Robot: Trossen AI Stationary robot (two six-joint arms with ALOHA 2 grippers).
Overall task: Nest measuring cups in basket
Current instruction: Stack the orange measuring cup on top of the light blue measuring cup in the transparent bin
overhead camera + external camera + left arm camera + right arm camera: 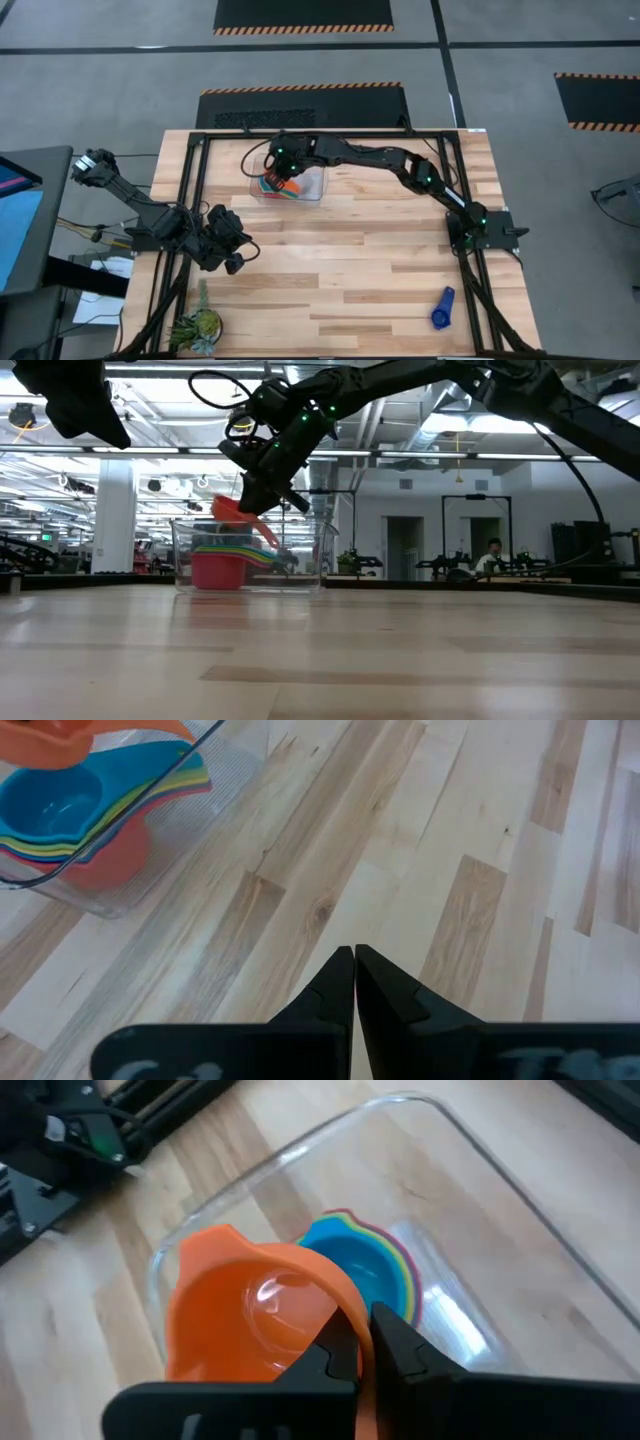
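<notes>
The clear basket (pixel 312 190) stands at the far middle of the table. Inside it sits a nested stack of measuring cups (pixel 222 563): red at the bottom, light blue on top (pixel 362 1270). My right gripper (pixel 283 172) hangs over the basket, shut on an orange cup (pixel 245 1315), which hovers above the stack (pixel 55 805). One dark blue cup (pixel 441 308) lies on the table near the right near corner. My left gripper (pixel 354 972) is shut and holds nothing. It waits over the table's left side (pixel 236 256). My right gripper pinches the orange cup's rim between its two fingers. The bowl's wall runs between the fingers. They slant down from above. The cup (pixel 232 512) is lifted clear and tilted, above the stack at the basket's rim height.
A small potted plant (pixel 197 328) stands at the near left corner. Black frame rails (pixel 196 190) run along the table's left, right and far sides. Bare wood (pixel 350 260) spreads between the basket and the near edge. A person (pixel 492 555) sits far behind.
</notes>
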